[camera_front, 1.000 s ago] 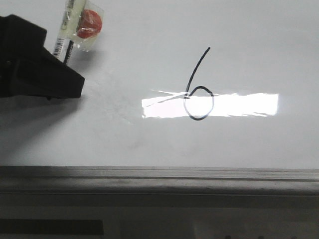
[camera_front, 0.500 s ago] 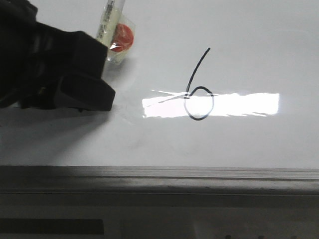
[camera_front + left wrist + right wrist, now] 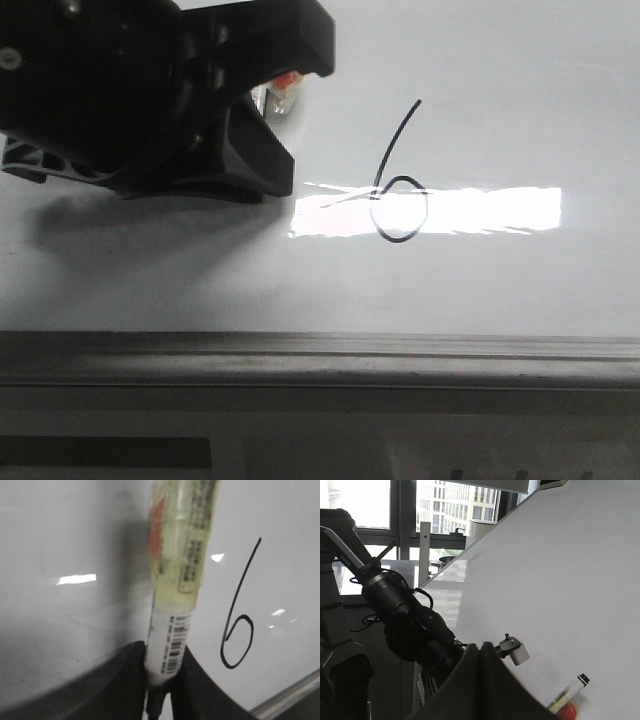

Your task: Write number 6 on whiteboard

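Note:
The number 6 (image 3: 384, 168) is a thin black line on the whiteboard (image 3: 500, 60), its loop crossing a bright glare. It also shows in the left wrist view (image 3: 236, 605). My left gripper (image 3: 285, 110) is just left of the 6, shut on the marker pen (image 3: 177, 570), a white barrel with a barcode, yellowish tape and a red patch. Only a small bit of the pen (image 3: 283, 88) shows in the front view. In the right wrist view my right gripper (image 3: 481, 650) is shut and empty, off the board, with the pen (image 3: 567, 696) beyond it.
A grey metal rail (image 3: 320, 355) runs along the board's near edge and also shows in the left wrist view (image 3: 287, 697). The rectangular glare (image 3: 480, 210) lies across the board. The left arm (image 3: 405, 620) and windows show past the board's far edge.
My left gripper has moved right across the board toward the 6, carrying the pen with it. It now hides most of the pen in the front view. The 6 is unchanged.

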`<act>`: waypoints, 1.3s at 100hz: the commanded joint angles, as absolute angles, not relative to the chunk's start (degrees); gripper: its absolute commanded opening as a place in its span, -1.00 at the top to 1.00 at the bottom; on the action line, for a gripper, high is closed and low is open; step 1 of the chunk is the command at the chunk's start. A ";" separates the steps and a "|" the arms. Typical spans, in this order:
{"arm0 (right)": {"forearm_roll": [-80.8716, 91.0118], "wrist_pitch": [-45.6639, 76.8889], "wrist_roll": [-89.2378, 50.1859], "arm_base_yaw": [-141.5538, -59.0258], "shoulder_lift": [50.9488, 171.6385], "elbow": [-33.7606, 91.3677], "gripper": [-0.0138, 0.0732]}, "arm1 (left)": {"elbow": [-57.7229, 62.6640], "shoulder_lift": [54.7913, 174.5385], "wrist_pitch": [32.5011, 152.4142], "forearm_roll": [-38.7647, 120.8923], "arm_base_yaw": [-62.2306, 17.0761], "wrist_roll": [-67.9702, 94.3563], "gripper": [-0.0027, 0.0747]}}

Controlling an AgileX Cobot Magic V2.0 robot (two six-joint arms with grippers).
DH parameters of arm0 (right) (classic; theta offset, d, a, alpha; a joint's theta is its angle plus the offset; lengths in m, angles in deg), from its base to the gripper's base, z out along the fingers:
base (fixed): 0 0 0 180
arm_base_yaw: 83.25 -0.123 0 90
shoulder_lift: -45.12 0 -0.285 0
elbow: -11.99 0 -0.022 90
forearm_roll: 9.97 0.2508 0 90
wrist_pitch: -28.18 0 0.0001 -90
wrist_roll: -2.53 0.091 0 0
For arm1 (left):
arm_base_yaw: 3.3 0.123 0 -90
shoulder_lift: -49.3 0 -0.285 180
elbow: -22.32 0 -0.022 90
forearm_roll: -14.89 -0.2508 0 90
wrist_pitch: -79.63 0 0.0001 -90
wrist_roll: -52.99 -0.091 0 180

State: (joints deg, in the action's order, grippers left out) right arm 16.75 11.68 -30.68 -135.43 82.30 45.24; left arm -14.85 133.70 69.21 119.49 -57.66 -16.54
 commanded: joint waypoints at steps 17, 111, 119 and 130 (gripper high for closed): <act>16.77 15.23 -30.86 -135.12 82.59 43.32 0.83 | -15.08 138.35 59.39 121.94 -56.59 -12.43 0.98; 16.77 15.10 -30.86 -135.12 82.59 43.32 0.83 | -15.08 138.49 56.86 121.90 -56.59 -7.43 0.28; 16.77 15.10 -30.86 -135.12 82.59 43.32 0.83 | -15.08 138.49 56.86 121.81 -56.59 -7.43 0.14; 16.77 15.10 -30.86 -135.12 82.59 43.32 0.83 | -15.08 138.49 56.78 121.81 -56.59 -7.43 -0.11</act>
